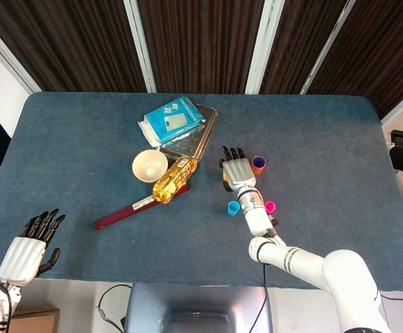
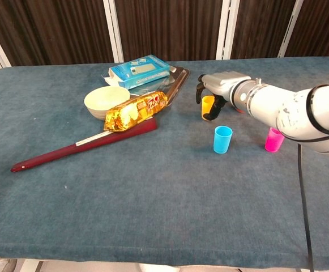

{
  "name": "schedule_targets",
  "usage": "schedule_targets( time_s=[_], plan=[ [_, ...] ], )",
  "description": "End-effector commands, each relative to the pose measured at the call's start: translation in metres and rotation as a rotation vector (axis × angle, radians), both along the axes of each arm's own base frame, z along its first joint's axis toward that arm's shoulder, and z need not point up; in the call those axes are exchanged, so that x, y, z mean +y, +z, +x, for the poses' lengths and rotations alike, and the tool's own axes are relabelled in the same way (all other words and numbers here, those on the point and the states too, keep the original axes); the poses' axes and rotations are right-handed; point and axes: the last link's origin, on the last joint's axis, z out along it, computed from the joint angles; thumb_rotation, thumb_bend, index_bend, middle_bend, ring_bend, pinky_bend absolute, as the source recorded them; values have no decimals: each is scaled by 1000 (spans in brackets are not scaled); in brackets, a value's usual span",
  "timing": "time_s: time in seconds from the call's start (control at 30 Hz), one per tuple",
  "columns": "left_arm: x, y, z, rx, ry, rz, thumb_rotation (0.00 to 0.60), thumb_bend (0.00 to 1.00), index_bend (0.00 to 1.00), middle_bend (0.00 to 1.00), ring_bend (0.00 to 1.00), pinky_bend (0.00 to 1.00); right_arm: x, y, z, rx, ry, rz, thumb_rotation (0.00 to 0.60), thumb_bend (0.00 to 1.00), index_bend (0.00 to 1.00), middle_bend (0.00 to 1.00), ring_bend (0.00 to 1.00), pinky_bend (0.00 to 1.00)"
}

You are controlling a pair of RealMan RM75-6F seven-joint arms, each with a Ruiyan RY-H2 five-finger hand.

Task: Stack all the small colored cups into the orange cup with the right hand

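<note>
right hand (image 2: 214, 90): we find it over the yellow cup (image 2: 208, 106), fingers curled down on either side of the cup; whether they press it or only bracket it we cannot tell. in the head view the hand (image 1: 236, 168) covers most of that cup.
left hand (image 1: 29, 251): at the near left table edge, fingers apart, holding nothing.
orange cup (image 1: 258, 164): upright, just beyond the right hand, with a dark purple cup nested inside it.
blue cup (image 2: 222, 139): upright, near the yellow cup, on the side towards us.
pink cup (image 2: 274, 140): upright, beside the blue cup, partly behind the right arm.
other items we note: cream bowl (image 2: 103, 101), gold snack packet (image 2: 134, 110), dark red stick (image 2: 79, 144), blue box (image 2: 139, 71) on a metal tray (image 2: 177, 81).
</note>
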Motion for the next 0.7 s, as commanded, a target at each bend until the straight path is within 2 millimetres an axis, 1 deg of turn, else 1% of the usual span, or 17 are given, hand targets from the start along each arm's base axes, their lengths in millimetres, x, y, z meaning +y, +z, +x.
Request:
schedule_targets(
  time_s=[0.03, 0.43, 0.5, 0.57, 0.7],
  plan=[
    [0, 0, 0, -1, -1, 1, 600, 454, 0, 0, 23, 134, -1, 1, -1, 5, -4, -5, 600, 464, 461, 0, 0, 0],
    [0, 1, 0, -3, -1, 1, 600, 454, 0, 0, 23, 134, -2, 6, -3, 27, -17, -18, 600, 464, 476, 0, 0, 0],
    [0, 1, 0, -2, -1, 0, 600, 454, 0, 0, 23, 134, -1, 5, -3, 30, -17, -17, 600, 464, 500, 0, 0, 0],
    [0, 0, 0, -2, -1, -1, 600, 454, 0, 0, 23, 135, -1, 4, -3, 35, -15, -20, 600, 466, 552, 0, 0, 0],
    [0, 1, 0, -3, -2, 0, 600, 454, 0, 0, 23, 135, -1, 4, -3, 39, -18, -29, 600, 475, 621, 9, 0, 0]
  ],
)
